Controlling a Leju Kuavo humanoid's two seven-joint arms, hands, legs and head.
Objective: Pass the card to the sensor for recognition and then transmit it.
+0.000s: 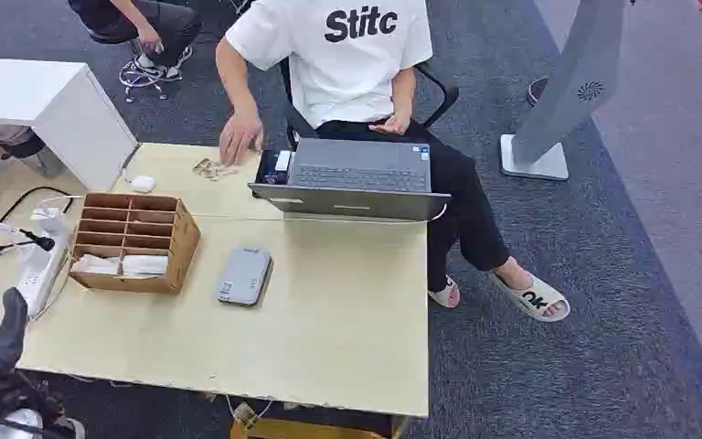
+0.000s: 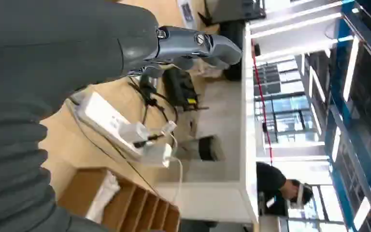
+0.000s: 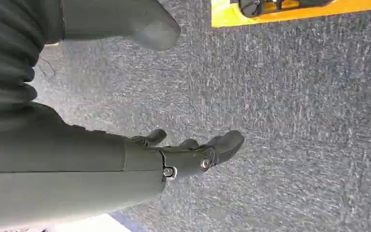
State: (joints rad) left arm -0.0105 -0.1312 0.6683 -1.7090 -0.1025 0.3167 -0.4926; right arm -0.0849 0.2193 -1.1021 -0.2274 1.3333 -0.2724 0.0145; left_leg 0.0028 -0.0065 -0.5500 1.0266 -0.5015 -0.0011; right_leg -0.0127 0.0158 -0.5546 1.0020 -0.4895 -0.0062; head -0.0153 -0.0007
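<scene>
White cards (image 1: 121,265) lie in the front slot of a wooden slotted box (image 1: 183,242) on the left of the table; the cards (image 2: 101,194) also show in the left wrist view. A flat grey sensor (image 1: 243,275) lies just right of the box. My left hand (image 1: 5,337) is raised at the table's near left corner, well short of the box, its fingers (image 2: 195,44) stretched out and holding nothing. My right hand (image 3: 193,152) hangs over the grey carpet with its fingers loosely spread and nothing in them.
A seated person in a white T-shirt rests a hand (image 1: 239,139) on the far side of the table (image 1: 347,347), beside an open laptop (image 1: 356,178). A white power strip (image 1: 37,265) with cables lies left of the box. A white cabinet (image 1: 55,105) stands at the far left.
</scene>
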